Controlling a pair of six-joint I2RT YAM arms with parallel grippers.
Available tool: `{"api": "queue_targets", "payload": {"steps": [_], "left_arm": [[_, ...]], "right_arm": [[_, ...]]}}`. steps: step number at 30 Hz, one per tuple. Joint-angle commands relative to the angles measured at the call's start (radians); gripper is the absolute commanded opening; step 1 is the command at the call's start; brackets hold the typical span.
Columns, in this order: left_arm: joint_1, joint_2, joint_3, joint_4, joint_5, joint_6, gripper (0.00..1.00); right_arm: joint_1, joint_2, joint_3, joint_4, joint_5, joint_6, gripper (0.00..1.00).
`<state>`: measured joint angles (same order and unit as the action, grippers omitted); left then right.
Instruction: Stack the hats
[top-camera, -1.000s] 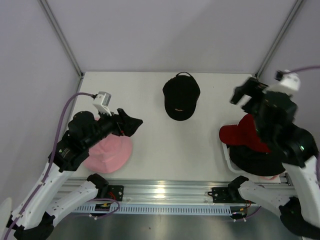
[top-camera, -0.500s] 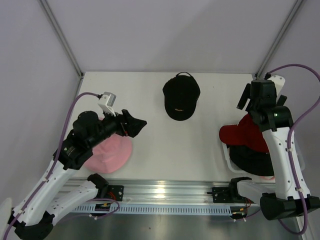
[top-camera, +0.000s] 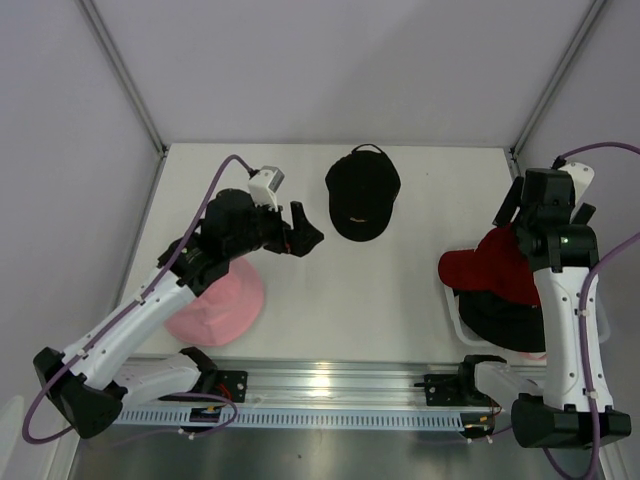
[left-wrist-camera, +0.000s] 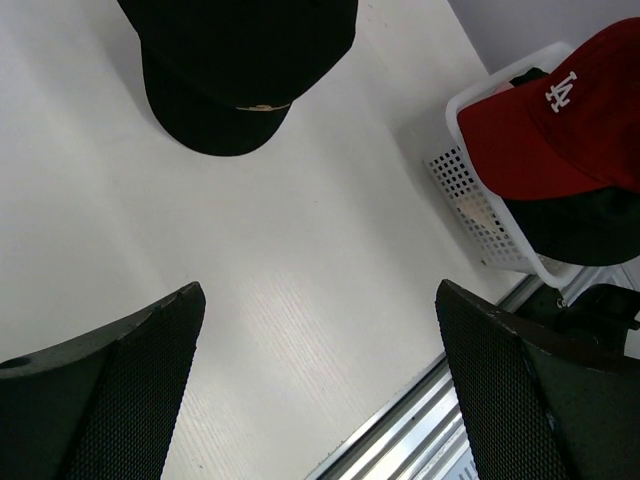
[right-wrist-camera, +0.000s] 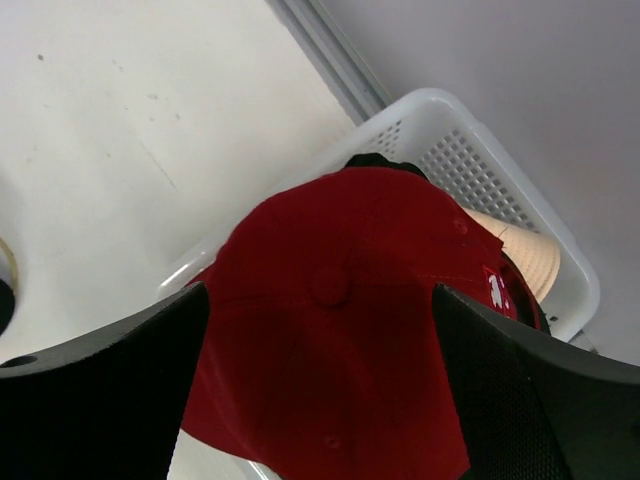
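Observation:
A black baseball cap (top-camera: 362, 195) lies at the far middle of the table; it also shows in the left wrist view (left-wrist-camera: 240, 70). A pink hat (top-camera: 220, 305) lies at the near left, partly under the left arm. A red cap (top-camera: 485, 272) tops a black hat (top-camera: 510, 325) in the white mesh basket (top-camera: 455, 322). My left gripper (top-camera: 305, 236) is open and empty, left of the black cap, over bare table (left-wrist-camera: 320, 380). My right gripper (top-camera: 508, 208) is open and empty above the red cap (right-wrist-camera: 340, 330). A cream hat (right-wrist-camera: 522, 252) peeks out beneath it.
The white mesh basket (right-wrist-camera: 450, 140) stands at the table's right near corner and also shows in the left wrist view (left-wrist-camera: 480, 215). A metal rail (top-camera: 320, 385) runs along the near edge. Grey walls close in the back and sides.
My left gripper has moved right and away from the pink hat, toward the black cap. My right arm has drawn back to the right and now stands over the basket.

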<state>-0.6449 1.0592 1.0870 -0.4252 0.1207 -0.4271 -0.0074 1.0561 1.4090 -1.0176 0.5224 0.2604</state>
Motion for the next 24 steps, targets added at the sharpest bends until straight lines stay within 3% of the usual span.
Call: {"api": "queue_targets", "payload": {"steps": [1, 3, 6, 9, 10, 13, 16, 19, 22, 24], "left_arm": [[-0.015, -0.019, 0.036, 0.031, 0.016, 0.037, 0.99], [-0.015, -0.027, 0.028, 0.029, -0.001, 0.04, 0.99], [-0.015, -0.047, 0.021, 0.028, -0.013, 0.048, 0.99], [-0.015, -0.062, 0.019, 0.023, -0.029, 0.054, 0.99], [-0.015, -0.065, 0.021, 0.025, -0.03, 0.054, 0.99], [-0.015, -0.074, 0.016, 0.031, -0.024, 0.05, 1.0], [-0.015, -0.077, 0.011, 0.037, -0.01, 0.045, 1.0], [-0.015, -0.068, 0.013, 0.042, 0.006, 0.044, 1.0], [-0.015, -0.062, 0.024, 0.046, 0.03, 0.048, 1.0], [-0.015, -0.056, 0.031, 0.048, 0.046, 0.051, 0.99]], "right_arm": [[-0.02, 0.021, -0.016, 0.004, 0.008, -0.01, 0.94], [-0.031, 0.05, -0.022, 0.011, -0.013, -0.01, 0.91], [-0.049, 0.082, -0.025, 0.01, -0.033, -0.006, 0.75], [-0.057, 0.079, -0.024, 0.007, -0.055, 0.0, 0.41], [-0.057, 0.073, -0.022, 0.008, -0.058, 0.002, 0.22], [-0.057, 0.051, 0.01, -0.002, -0.068, 0.003, 0.06], [-0.057, 0.035, 0.08, -0.013, -0.108, -0.026, 0.0], [-0.054, 0.025, 0.136, -0.01, -0.159, -0.073, 0.0], [-0.045, 0.016, 0.186, 0.017, -0.277, -0.118, 0.0], [-0.036, 0.004, 0.193, 0.087, -0.444, -0.142, 0.0]]}}
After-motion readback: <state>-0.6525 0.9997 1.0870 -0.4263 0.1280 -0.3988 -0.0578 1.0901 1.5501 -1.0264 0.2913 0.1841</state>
